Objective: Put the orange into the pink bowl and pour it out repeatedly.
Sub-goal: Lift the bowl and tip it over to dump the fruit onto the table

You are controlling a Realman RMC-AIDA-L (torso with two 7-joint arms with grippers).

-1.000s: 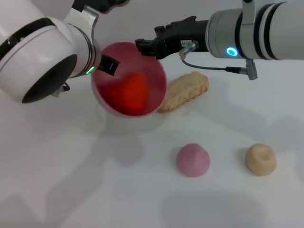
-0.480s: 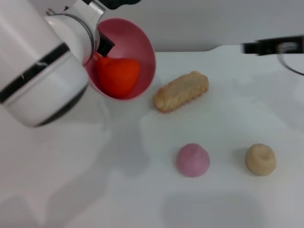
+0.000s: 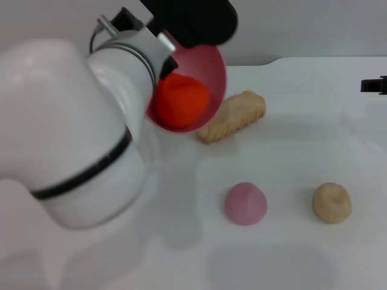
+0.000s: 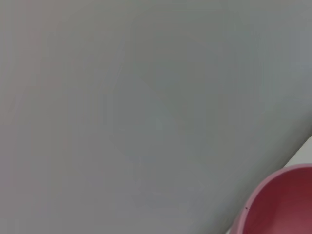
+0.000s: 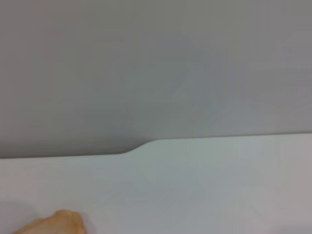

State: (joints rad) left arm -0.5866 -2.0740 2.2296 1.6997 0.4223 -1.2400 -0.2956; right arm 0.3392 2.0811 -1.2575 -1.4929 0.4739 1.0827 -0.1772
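Your head view shows the left pincer (image 3: pixel 164 57) clamped on the tilted pink bowl (image 3: pixel 208 72) holding the orange (image 3: pixel 181 99); the left wrist view shows only the bowl's rim. The right pincer is empty, but you cannot tell how far open it is.

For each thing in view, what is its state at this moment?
pink bowl: lifted off the table, tilted, held by the left gripper
orange: inside the bowl
long biscuit: lying on the table
pink lump: resting on the table
beige lump: resting on the table
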